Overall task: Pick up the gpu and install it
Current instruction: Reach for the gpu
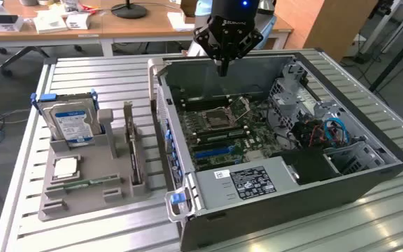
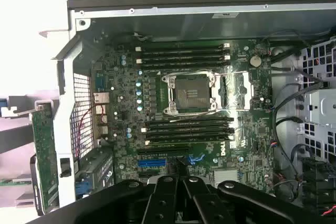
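Observation:
The gpu (image 1: 129,149) is a thin card standing on edge in a slot of the grey holder (image 1: 93,202), on the exterior view's left of the open computer case (image 1: 293,173). In the wrist view its green edge (image 2: 44,156) shows just outside the case wall. My gripper (image 1: 222,71) hangs above the far side of the case, over the motherboard (image 1: 219,123), well apart from the gpu. Its black fingers (image 2: 165,190) are shut together with nothing between them, and my gripper (image 2: 182,176) points down near the blue slot (image 2: 163,162).
A silver hard drive with a blue label (image 1: 72,123) stands at the back of the holder, with a square chip (image 1: 66,167) and a slim green memory stick (image 1: 82,184) in front of it. Drive cages and cables (image 1: 327,131) fill the case's right end. A desk (image 1: 82,26) stands behind.

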Tool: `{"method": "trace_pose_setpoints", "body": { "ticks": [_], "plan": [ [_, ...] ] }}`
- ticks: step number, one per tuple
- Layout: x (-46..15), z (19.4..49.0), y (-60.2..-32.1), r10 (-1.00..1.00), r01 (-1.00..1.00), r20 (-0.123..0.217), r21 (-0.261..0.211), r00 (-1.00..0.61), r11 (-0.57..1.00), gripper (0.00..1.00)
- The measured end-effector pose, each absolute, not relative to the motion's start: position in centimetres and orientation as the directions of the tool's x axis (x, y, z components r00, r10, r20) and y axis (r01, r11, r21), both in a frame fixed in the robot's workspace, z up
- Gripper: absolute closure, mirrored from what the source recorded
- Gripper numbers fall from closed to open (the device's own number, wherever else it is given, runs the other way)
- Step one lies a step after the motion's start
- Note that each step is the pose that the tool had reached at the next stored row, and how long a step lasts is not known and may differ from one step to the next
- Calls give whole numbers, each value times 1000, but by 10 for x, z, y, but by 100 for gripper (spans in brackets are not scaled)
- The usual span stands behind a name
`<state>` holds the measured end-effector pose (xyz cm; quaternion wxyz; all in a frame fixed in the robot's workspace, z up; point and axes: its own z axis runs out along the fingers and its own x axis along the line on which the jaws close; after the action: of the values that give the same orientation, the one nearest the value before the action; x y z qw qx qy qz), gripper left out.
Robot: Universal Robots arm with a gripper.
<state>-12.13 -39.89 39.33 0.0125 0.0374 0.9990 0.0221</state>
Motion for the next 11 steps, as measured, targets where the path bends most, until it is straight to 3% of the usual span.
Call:
{"method": "trace_pose_setpoints", "body": {
  "ticks": [11],
  "plan": [
    [-121, 393, -399, 75, 74, -23, 45, -997, 996, 90]
  ]
}}
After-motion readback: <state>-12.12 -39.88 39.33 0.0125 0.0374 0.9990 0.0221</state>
